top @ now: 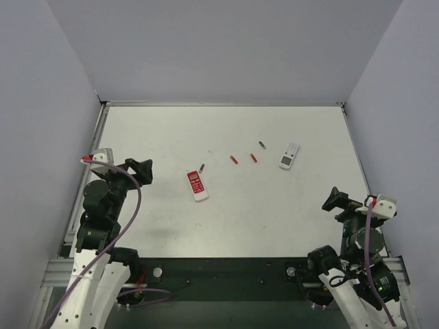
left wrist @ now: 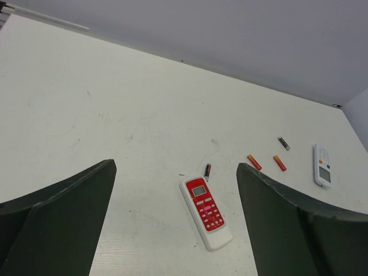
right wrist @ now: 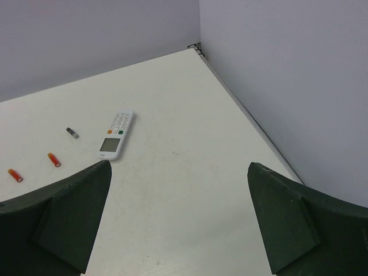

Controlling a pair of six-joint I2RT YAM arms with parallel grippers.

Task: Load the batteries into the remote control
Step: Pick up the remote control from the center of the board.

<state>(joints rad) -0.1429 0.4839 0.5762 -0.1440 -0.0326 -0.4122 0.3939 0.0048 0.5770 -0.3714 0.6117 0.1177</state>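
Observation:
The red-fronted remote control [top: 197,185] lies face up near the table's middle; in the left wrist view it [left wrist: 207,212] lies between my left fingers, farther out. Two red batteries [top: 234,160] [top: 253,157] lie apart beyond it to the right; they show in the left wrist view [left wrist: 253,162] [left wrist: 279,163] and the right wrist view [right wrist: 15,175] [right wrist: 54,160]. My left gripper [top: 140,170] is open and empty, left of the remote. My right gripper [top: 335,200] is open and empty at the right front.
A white-faced remote with grey buttons [top: 289,155] lies at the right. One dark cylinder [top: 202,166] lies at the red remote's top end, another [top: 262,144] lies left of the white remote. Grey walls enclose the table on three sides.

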